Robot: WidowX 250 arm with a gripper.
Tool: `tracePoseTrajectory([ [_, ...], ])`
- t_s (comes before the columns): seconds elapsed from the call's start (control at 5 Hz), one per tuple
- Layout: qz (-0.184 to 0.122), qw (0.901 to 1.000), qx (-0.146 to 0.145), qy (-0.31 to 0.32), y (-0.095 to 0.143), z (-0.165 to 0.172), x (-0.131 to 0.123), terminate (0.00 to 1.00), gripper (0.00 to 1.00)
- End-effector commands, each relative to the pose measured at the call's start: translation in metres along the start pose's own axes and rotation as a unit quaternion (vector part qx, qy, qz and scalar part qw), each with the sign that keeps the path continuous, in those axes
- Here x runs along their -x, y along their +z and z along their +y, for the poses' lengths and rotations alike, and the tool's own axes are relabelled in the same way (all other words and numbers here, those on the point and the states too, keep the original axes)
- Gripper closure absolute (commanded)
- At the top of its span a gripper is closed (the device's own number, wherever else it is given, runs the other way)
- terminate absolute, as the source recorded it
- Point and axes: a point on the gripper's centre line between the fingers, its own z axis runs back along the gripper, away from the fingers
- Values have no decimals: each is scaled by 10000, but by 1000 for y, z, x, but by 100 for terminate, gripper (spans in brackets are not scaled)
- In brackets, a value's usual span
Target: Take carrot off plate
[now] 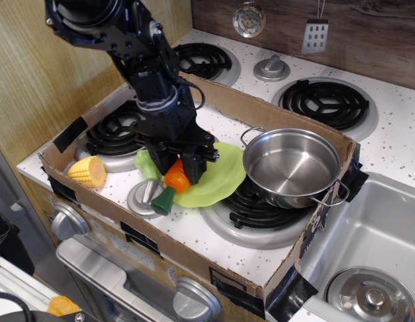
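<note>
- At the left edge of the green plate (217,178) is the orange carrot (172,182), tilted, with its dark green end pointing down toward the front.
- The green end hangs past the plate rim, just beside the small grey disc (142,199).
- The black jaws (182,163) come down from above and are closed on the carrot's upper part, one finger on each side of it.
- The top of the carrot is hidden by the jaws, so I cannot tell if the carrot touches the plate.
- A small pale green toy (146,164) sits just left of the carrot, partly behind the arm.
- A yellow corn cob (87,171) lies farther left, well apart from the plate.
- A shiny steel pot (291,168) stands right of the plate, on a black burner, and the plate's edge reaches close to it.
- All these things sit inside a low cardboard box (214,94) on the white speckled desk (395,144).
</note>
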Motion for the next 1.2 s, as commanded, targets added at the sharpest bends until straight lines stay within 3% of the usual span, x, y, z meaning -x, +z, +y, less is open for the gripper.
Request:
tracePoseTrajectory([
  [0.0, -58, 9995, 87, 284, 47, -10, -31, 0, 100],
  [0.4, 256, 9977, -200, -590, 64, 14, -54, 0, 100],
  [0.6, 362, 9942, -215, -985, 66, 43, -63, 0, 100],
  [1.0, 414, 9905, -298, -1275, 67, 82, -64, 0, 100],
])
